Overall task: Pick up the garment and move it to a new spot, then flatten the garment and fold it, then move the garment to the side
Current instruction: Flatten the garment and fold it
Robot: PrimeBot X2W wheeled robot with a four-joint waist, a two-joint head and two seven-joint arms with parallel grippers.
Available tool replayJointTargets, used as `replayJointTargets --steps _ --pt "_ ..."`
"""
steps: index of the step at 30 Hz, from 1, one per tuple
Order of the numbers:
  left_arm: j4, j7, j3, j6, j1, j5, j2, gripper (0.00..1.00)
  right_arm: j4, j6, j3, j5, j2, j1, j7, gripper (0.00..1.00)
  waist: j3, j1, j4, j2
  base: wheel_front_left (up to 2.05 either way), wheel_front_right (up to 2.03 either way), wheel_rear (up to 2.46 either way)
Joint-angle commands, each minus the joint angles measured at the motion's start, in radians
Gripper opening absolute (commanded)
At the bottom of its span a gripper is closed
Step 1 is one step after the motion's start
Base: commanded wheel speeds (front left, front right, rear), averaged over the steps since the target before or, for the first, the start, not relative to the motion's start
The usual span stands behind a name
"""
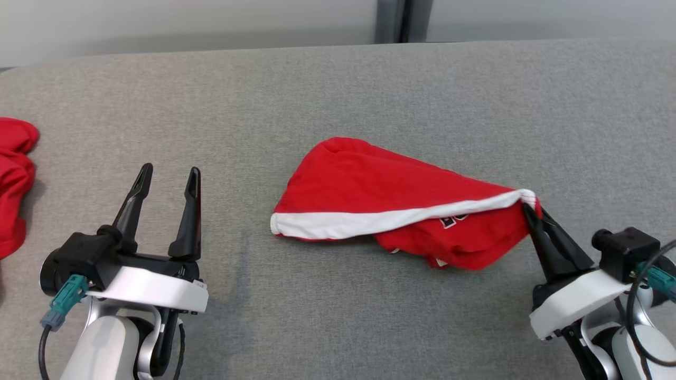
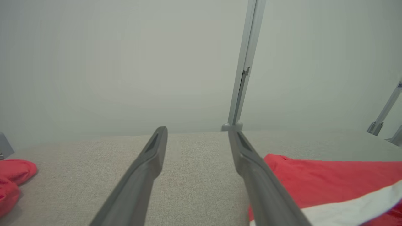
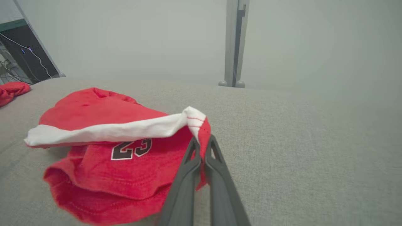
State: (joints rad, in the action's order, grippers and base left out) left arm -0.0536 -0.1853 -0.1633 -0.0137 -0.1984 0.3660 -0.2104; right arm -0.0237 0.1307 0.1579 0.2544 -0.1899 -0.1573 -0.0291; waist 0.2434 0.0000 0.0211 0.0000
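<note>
Grey fabric table [image 1: 338,95] spans the view. The garment [image 1: 380,190] sits bunched centre-right on it, doubled over itself, with the white sleeve edge [image 1: 369,221] running along its near side. A second red cloth [image 1: 13,174] is heaped at the far-left edge, well apart (not our item, I think). Left gripper [image 1: 169,171] hovers near-left over bare table, fingers spread, holding nothing; probably parked until a second corner is free. Right gripper [image 1: 528,208] is clamped on the garment's right corner where the white trim ends, likely to lift or drag it to a new spot. "23" print [image 3: 132,149] peeks from under the fold, so flattening is not yet done
</note>
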Motion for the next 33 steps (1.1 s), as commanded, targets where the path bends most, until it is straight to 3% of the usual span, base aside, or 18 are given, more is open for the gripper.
replayJointTargets --steps 1,10,12,13,22,28,33 --pt "0.005 0.001 0.0 0.001 -0.019 -0.005 -0.007 1.0 -0.049 0.0 -0.017 0.012 0.003 -0.012 0.025 0.0 0.01 0.0 -0.012 0.0 0.0 0.0 0.0" --pt "0.009 0.0 -0.009 -0.001 -0.04 -0.004 -0.013 1.0 -0.251 0.0 -0.033 0.054 0.012 -0.102 0.145 0.0 0.04 0.0 -0.03 0.0 0.0 0.0 0.0" --pt "0.007 -0.001 -0.009 -0.002 -0.041 -0.003 -0.015 1.0 -0.274 0.0 -0.027 0.061 0.013 -0.115 0.165 0.75 0.043 0.0 -0.034 0.0 0.0 0.0 0.0" --pt "0.006 0.0 -0.01 -0.002 -0.04 -0.002 -0.015 1.0 -0.28 0.0 -0.029 0.065 0.014 -0.118 0.176 1.0 0.043 0.0 -0.036 0.0 0.0 0.0 0.0" --pt "-0.003 -0.007 -0.007 -0.01 -0.023 0.005 -0.019 1.0 -0.265 0.0 -0.109 0.042 0.013 -0.08 0.234 1.0 0.023 0.0 -0.051 0.0 0.0 0.0 0.0" --pt "-0.004 -0.008 -0.01 -0.017 -0.002 0.006 -0.02 1.0 -0.17 0.0 -0.193 -0.004 0.034 -0.055 0.234 1.0 -0.008 0.0 -0.059 0.0 0.0 0.0 0.0" --pt "0.0 -0.006 0.001 -0.042 0.03 0.013 -0.019 1.0 -0.074 0.0 -0.2 -0.039 0.047 -0.038 0.199 1.0 -0.038 0.0 -0.071 0.0 0.0 0.0 0.0"
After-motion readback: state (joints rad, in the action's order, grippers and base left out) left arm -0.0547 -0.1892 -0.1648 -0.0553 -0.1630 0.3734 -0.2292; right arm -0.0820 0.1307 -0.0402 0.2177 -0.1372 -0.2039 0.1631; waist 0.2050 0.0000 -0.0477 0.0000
